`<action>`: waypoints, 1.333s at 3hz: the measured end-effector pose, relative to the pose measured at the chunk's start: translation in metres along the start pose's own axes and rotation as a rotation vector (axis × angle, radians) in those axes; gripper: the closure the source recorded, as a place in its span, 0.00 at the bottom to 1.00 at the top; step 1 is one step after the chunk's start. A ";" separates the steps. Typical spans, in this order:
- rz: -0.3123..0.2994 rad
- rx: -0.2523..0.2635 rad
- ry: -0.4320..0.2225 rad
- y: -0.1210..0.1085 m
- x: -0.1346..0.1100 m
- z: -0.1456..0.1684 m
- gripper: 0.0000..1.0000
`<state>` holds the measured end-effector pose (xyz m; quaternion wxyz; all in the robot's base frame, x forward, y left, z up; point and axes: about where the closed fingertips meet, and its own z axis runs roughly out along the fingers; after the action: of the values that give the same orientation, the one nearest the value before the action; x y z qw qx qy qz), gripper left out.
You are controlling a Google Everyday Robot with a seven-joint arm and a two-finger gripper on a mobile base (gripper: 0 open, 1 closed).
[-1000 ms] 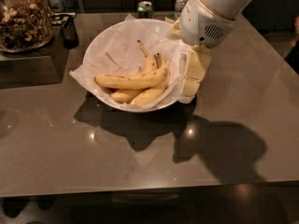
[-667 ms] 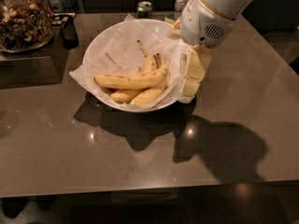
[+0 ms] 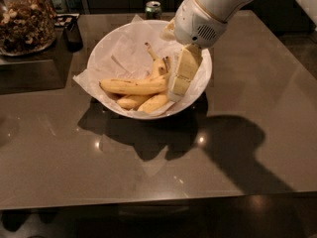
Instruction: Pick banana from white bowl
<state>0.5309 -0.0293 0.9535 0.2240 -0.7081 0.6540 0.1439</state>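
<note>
The wide white bowl [image 3: 110, 42], lined with crinkled white paper, stands at the back middle of the brown table [image 3: 158, 152]. Several yellow bananas [image 3: 133, 87] lie in its front half, stems pointing back right. My gripper [image 3: 177, 86], cream-coloured under a white wrist housing [image 3: 198, 26], hangs open above the right side of the bowl. Its tip is above the right ends of the bananas, not touching them. Nothing is lifted.
A glass jar of nuts [image 3: 25, 21] stands at the back left, with a small dark object [image 3: 73, 33] beside it. A green can [image 3: 153, 9] stands behind the bowl. The table's front edge [image 3: 158, 200] runs across the bottom.
My gripper has moved left, from over the bowl's right rim to above the bananas' right ends. The bananas and bowl have not moved.
</note>
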 end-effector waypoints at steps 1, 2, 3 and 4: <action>-0.014 -0.043 -0.040 -0.012 -0.018 0.020 0.00; -0.015 -0.044 -0.041 -0.013 -0.018 0.021 0.09; -0.015 -0.044 -0.042 -0.013 -0.018 0.021 0.28; -0.015 -0.046 -0.044 -0.014 -0.019 0.022 0.41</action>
<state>0.5446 -0.0012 0.9454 0.2230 -0.7145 0.6403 0.1726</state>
